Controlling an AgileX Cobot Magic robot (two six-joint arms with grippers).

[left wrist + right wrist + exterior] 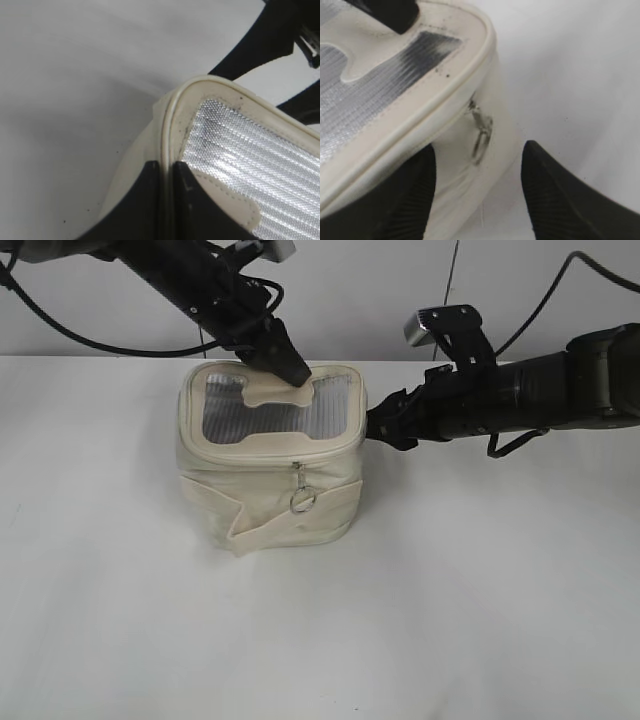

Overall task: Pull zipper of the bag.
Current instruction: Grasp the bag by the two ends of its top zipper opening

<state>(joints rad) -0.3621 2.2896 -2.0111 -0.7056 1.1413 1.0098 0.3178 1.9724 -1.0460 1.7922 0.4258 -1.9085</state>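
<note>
Trouble, if it comes, comes from the soft cream bag (pixel 270 455) itself: it sits in the middle of the white table (pixel 480 620), and a sideways tug on the zipper could crumple the fabric or drag the whole thing along unless it's pinned. The left gripper (pixel 167 200) is doing that job, jaws pinched shut on the piped rim of the lid at the back. Over on the side, the right gripper (pixel 477 195) stands open, its ribbed black pads flanking the bag's corner, with the zipper pull (pixel 481 134) and its metal ring between them and nothing yet gripped. That ring is thin, shiny and dangling loose, so I'd judge a close could easily slip off it or catch cloth instead. The lid has a silvery mesh panel (pixel 270 410), glossy and finely ribbed, with a padded cream handle (pixel 272 392) across it; the walls are matte canvas with rounded corners.
</note>
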